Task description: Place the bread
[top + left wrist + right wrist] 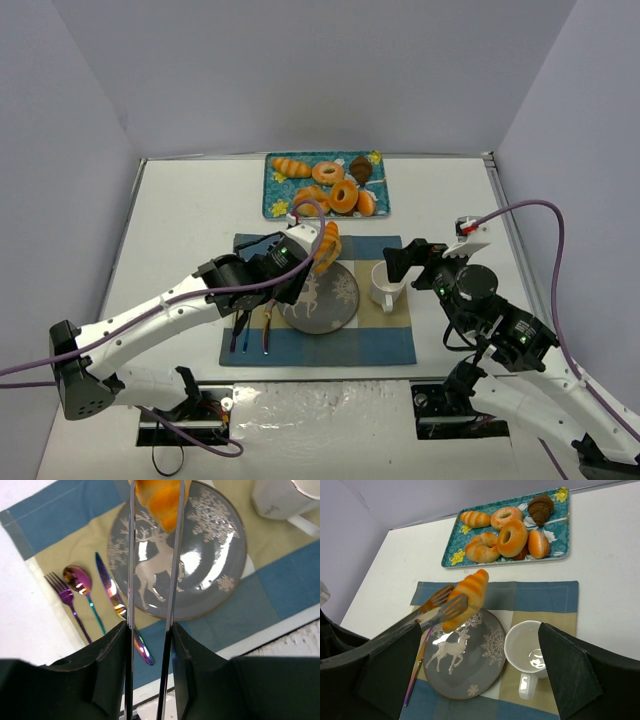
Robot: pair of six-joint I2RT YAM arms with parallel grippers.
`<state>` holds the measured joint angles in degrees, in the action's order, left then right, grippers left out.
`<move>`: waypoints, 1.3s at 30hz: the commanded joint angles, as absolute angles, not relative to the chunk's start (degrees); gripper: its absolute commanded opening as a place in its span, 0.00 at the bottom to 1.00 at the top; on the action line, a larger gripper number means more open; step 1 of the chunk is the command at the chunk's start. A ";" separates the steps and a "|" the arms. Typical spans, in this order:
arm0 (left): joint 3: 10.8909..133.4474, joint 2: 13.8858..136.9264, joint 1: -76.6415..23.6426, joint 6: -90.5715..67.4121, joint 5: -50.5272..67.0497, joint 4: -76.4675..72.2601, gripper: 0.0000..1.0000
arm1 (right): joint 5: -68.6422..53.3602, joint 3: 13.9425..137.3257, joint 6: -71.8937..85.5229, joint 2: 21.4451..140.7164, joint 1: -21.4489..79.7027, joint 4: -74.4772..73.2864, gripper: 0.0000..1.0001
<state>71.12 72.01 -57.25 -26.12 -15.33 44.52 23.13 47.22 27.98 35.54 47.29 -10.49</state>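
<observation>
Nearest, I see my left gripper [150,630] clamped on the tongs [131,570], which pinch the bread [467,597] over the plate's [470,680] far edge; right gripper [410,258] spread wide by the mug [527,650]; pastry tray [272,185] beyond

The plate [200,565] is seen to be of glazed ceramic, grey and very glossy, and bright reflections are carried on it. Its white deer pattern lies flat under the glaze. The mug [525,645] is also of glazed ceramic, white, smooth and shiny. The placemat [280,585] is of woven cloth, matt, with a stitched line along the border. The fork [65,600], spoon [77,578] and knife [112,597] are of polished metal, finished in rainbow-like purple and gold. The tongs [131,580] are of thin, bright metal. The bread [467,597] is given a smooth, slightly shiny skin, like moulded plastic. The tray [555,530] is covered by a glossy printed pattern; its material cannot be told. The surface [180,220] is white and matt.
</observation>
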 commanded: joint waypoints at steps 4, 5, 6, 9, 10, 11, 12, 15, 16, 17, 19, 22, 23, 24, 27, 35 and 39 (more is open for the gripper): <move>69.06 71.50 -62.85 -31.67 -18.57 39.09 0.01 | 24.79 48.78 26.80 37.44 47.20 -6.24 1.00; 68.79 71.89 -63.62 -32.05 -18.74 38.82 0.01 | 24.79 48.78 26.72 37.44 47.20 -6.24 1.00; 68.50 71.92 -63.77 -32.52 -18.94 38.52 0.01 | 24.79 48.78 26.70 37.44 47.20 -6.24 1.00; 68.03 72.35 -66.06 -33.80 -20.11 37.97 0.00 | 24.79 48.85 26.46 37.46 47.20 -6.24 1.00; 68.02 72.44 -66.79 -34.06 -20.40 37.94 0.00 | 24.79 48.79 26.46 37.54 47.20 -6.23 1.00; 67.98 72.56 -67.80 -34.34 -20.48 37.78 0.00 | 24.79 48.83 26.46 37.62 47.20 -6.19 1.00; 67.94 72.69 -68.80 -34.63 -20.57 37.62 0.00 | 24.78 48.87 26.46 37.71 47.20 -6.15 1.00; 67.69 73.38 -70.19 -35.58 -21.34 38.13 0.00 | 24.78 49.21 26.54 38.39 47.20 -6.24 1.00; 67.59 73.55 -70.22 -35.84 -21.52 38.14 0.00 | 24.79 49.22 26.54 38.41 47.20 -6.24 1.00; 67.25 73.53 -70.59 -36.23 -21.66 38.18 0.00 | 24.72 49.16 26.57 38.50 47.20 -6.21 1.00; 66.53 73.40 -71.41 -37.02 -21.94 38.23 0.00 | 24.63 49.04 26.63 38.65 47.20 -6.15 1.00; 65.89 72.84 -72.40 -38.02 -22.73 38.30 0.00 | 24.84 48.97 26.70 38.66 47.20 -6.15 1.00; 65.74 72.65 -72.66 -38.29 -23.15 38.57 0.00 | 24.87 48.92 26.72 38.76 47.20 -6.12 1.00; 65.58 72.45 -72.92 -38.55 -23.67 38.98 0.00 | 24.87 48.87 26.72 38.92 47.20 -6.07 1.00; 65.22 71.71 -73.61 -39.02 -24.34 39.37 0.00 | 24.87 48.92 26.63 39.11 47.20 -6.10 1.00; 62.73 69.68 -74.82 -41.11 -24.96 40.55 0.00 | 24.87 48.77 26.56 39.20 47.20 -6.05 1.00; 61.58 68.93 -75.50 -42.26 -24.99 40.87 0.01 | 24.87 48.84 26.63 39.29 47.20 -6.04 1.00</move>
